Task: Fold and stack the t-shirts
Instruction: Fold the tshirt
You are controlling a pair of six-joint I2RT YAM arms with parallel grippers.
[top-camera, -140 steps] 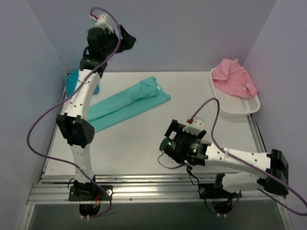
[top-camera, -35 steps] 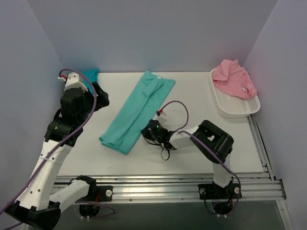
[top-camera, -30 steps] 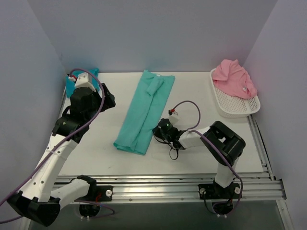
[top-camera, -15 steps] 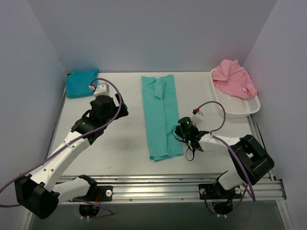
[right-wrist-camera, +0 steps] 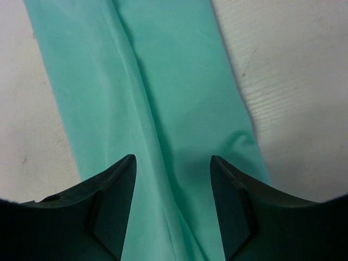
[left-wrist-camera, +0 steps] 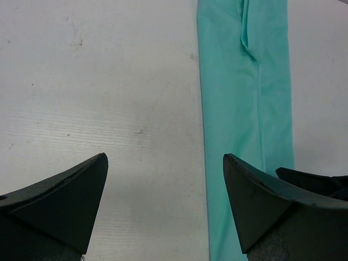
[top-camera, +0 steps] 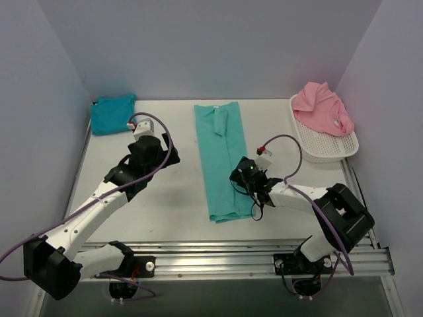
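Sea-green t-shirt (top-camera: pixel 221 152) lies flat beneath the lowered right pincer (right-wrist-camera: pixel 173 163), jaws parted.

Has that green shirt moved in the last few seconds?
Yes. The green shirt swung from slanting to straight, its near end shifting toward the white basket.

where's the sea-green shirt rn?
Top view: the sea-green t-shirt lies as a long folded strip mid-table, running front to back, with the right claw open over its near half.

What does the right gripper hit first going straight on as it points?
The sea-green t-shirt: the right gripper points down at it, fingers apart, cloth directly ahead. The gap looks small, though depth is unclear.
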